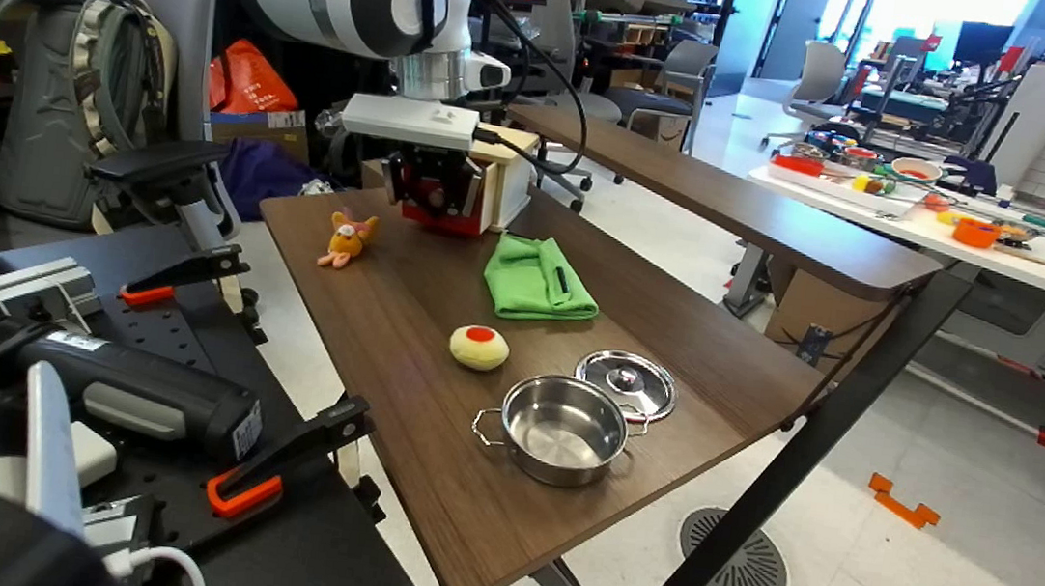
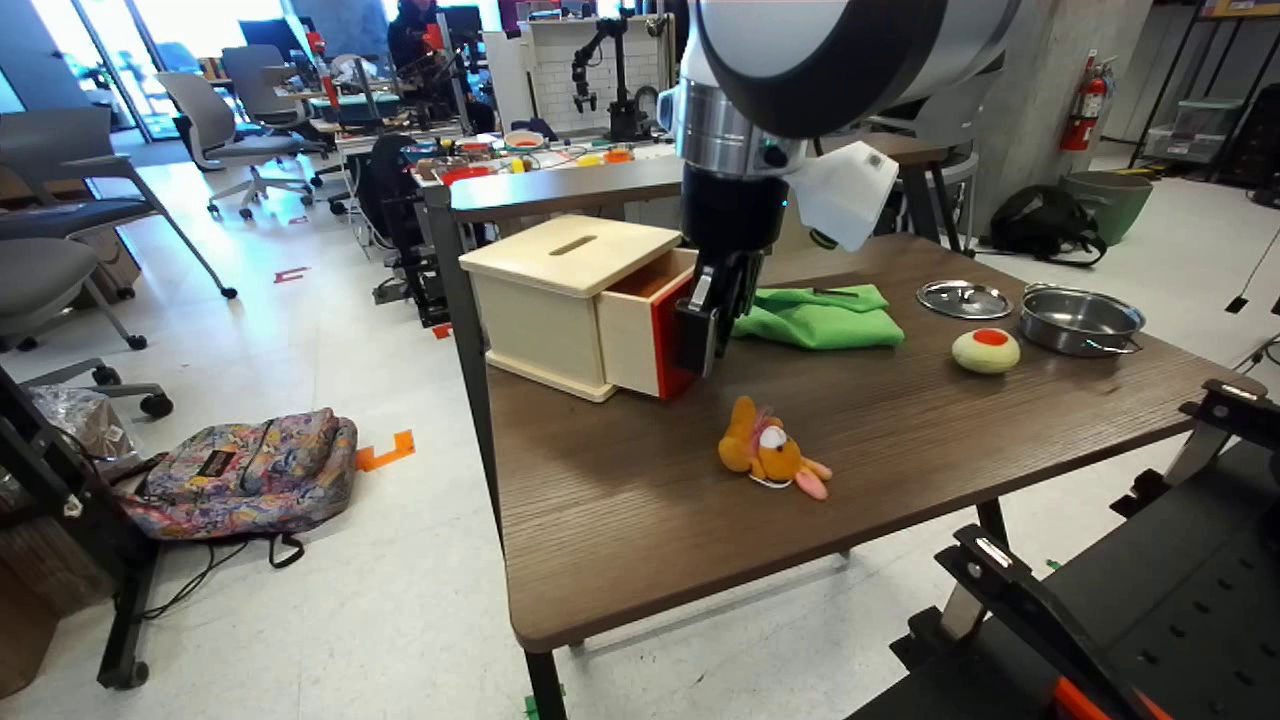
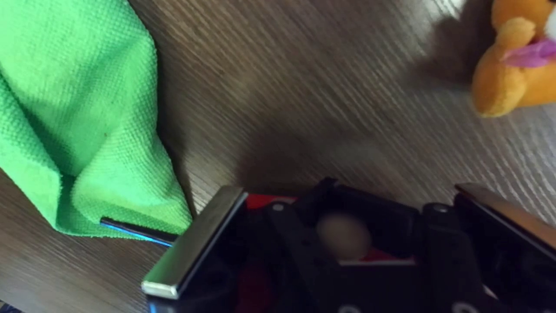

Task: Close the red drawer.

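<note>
Wrist view looks down past the black two-fingered gripper (image 3: 352,213), whose fingers are spread wide apart with a blurred, round, tan knob-like shape (image 3: 343,237) between them. In an exterior view, the red-fronted, pale-sided wooden drawer (image 2: 667,360) is right at those fingers, partway out of its light tan wooden box (image 2: 530,320) at the end of the brown wood-grain table (image 2: 620,540); whether finger and front touch cannot be told.

Near the drawer front lies a folded, bright green, textured cloth (image 3: 104,108) with a slim black strip (image 3: 139,231) on it. Toward the opposite side, a small orange plush toy with pink parts (image 2: 760,450) lies near the drawer. The gripper itself stands directly before the red front.

Farther along the table come a pale yellow oval toy with a red spot (image 1: 478,358), a shiny round metal lid (image 1: 638,393) lying flat, and, just beside it, an upright stainless-steel pot with two wire handles (image 1: 563,433), all well apart from the drawer.

Off the table, a black bench (image 1: 340,546) bears black clamps with orange ends (image 1: 303,442). Beyond, a multicoloured patterned backpack (image 2: 255,475) lies on the pale floor (image 2: 400,610), and a white table (image 1: 1020,270) carries small colourful items.
</note>
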Robot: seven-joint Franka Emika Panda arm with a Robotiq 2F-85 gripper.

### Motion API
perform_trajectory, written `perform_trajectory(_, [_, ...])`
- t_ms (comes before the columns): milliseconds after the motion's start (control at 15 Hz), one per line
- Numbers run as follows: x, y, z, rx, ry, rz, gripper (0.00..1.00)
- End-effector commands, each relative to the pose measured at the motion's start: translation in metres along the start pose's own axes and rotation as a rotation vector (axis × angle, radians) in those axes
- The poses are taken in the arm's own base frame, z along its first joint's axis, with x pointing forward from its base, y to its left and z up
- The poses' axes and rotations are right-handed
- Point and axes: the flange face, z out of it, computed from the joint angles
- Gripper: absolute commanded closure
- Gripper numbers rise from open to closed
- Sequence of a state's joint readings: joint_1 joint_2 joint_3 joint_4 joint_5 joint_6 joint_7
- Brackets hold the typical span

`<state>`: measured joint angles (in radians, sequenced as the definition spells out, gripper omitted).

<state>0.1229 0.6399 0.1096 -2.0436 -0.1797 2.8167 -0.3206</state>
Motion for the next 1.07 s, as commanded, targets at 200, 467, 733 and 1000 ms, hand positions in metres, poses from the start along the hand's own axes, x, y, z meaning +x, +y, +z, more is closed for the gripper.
perform_trajectory(200, [0.008, 0.013, -0.016, -0.027, 0.052, 0.003, 1.00])
perform_trajectory(467, [0.016, 0.015, -0.019, -0.034, 0.065, 0.012, 1.00])
perform_trajectory(733, [0.021, 0.018, -0.020, -0.034, 0.066, 0.022, 1.00])
perform_trajectory(1000, [0.027, 0.020, -0.021, -0.034, 0.071, 0.031, 1.00])
